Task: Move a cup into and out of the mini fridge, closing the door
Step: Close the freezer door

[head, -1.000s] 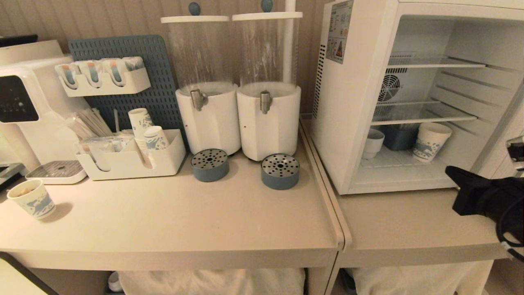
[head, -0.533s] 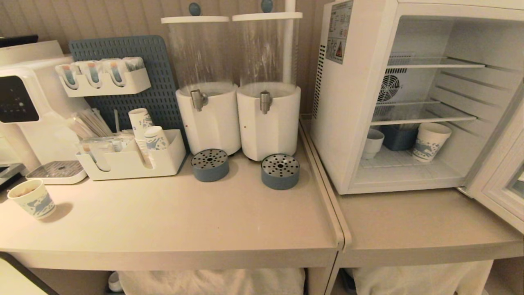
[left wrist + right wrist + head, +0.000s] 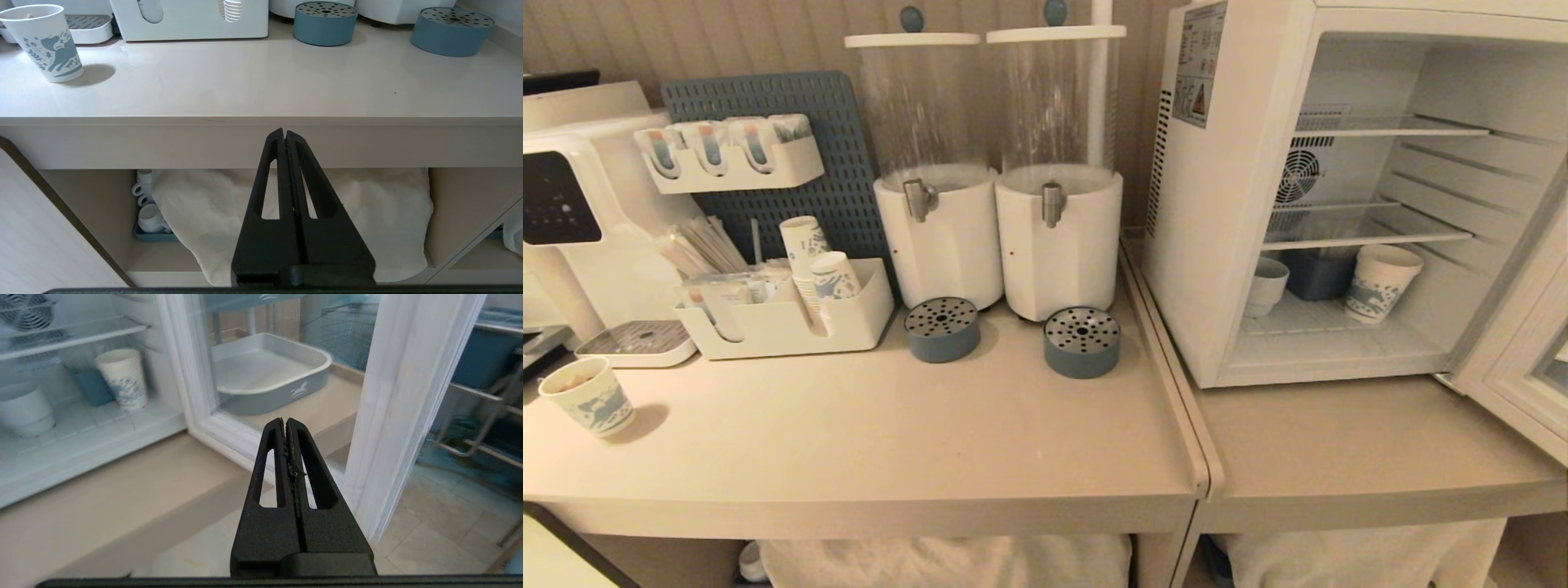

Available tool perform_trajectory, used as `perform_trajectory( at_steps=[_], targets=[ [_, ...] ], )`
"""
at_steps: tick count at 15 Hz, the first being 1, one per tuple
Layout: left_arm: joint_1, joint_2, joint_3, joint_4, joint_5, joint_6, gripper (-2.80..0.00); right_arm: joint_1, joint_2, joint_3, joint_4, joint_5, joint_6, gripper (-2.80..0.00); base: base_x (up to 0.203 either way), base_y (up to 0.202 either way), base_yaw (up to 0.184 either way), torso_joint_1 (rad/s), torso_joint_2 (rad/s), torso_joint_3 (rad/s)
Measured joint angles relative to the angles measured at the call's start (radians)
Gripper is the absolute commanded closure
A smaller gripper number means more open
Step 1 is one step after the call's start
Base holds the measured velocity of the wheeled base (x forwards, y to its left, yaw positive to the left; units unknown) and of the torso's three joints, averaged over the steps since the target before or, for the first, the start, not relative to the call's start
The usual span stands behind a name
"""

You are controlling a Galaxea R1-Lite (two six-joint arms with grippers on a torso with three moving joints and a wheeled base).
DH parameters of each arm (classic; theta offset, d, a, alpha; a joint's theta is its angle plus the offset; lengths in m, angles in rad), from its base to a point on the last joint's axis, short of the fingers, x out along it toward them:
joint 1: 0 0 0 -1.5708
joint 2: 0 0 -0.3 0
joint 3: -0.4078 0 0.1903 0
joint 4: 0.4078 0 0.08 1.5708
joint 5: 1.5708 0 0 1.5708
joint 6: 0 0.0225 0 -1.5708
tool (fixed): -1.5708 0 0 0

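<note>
I have the mini fridge [image 3: 1233, 204] standing wide open on the right-hand worktop [image 3: 1339, 449], and the cup [image 3: 1267, 284] sits inside it on the lowest shelf, at the left of the compartment near the front, upright with its mouth up; a blue-patterned paper cup [image 3: 1382, 282] stands further right on the same shelf, with a blue tub [image 3: 1313, 276] between and behind them; the door [image 3: 1523, 367] hangs swung out on the fridge's right side, only its inner frame showing at the edge of the head view. My right gripper [image 3: 285, 424] is out of the head view, but its wrist camera shows the jaws clenched on nothing, hovering off the worktop's front edge just short of the door's inner frame; seen from there, the cup [image 3: 25, 410] lies well off to one side, deep in the cabinet, apart from the jaws. The left gripper [image 3: 284, 134] is parked below the front lip of the left worktop, jaws likewise pressed together and empty, and well away from the fridge; so I judge the right arm much the nearer for either job. What matters next, I think, is that the cup lies inward and leftward of the right jaws, while the door stands right in front of them.
</note>
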Motion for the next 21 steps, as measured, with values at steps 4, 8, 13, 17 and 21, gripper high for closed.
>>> perform_trajectory(
  at_steps=[4,8,13,17,21],
  targets=[
    [0.000,0.000,0.000,0.000,0.000,0.000,0.00,-0.038,-0.176,0.091,0.035,0.217,0.062,0.00,0.000,0.000,0.000,0.000,0.00,0.000],
    [0.000,0.000,0.000,0.000,0.000,0.000,0.00,-0.048,-0.248,0.294,-0.081,0.496,0.124,0.00,0.000,0.000,0.000,0.000,0.00,0.000],
    [0.000,0.000,0.000,0.000,0.000,0.000,0.00,-0.049,-0.263,0.433,-0.058,0.664,0.089,0.00,0.000,0.000,0.000,0.000,0.00,0.000],
    [0.000,0.000,0.000,0.000,0.000,0.003,0.00,-0.048,-0.257,0.422,0.002,0.673,0.049,0.00,0.000,0.000,0.000,0.000,0.00,0.000],
    [0.000,0.000,0.000,0.001,-0.001,0.003,0.00,-0.048,-0.256,0.421,0.002,0.673,0.050,0.00,-0.067,0.000,0.003,0.002,0.00,0.001]
  ],
)
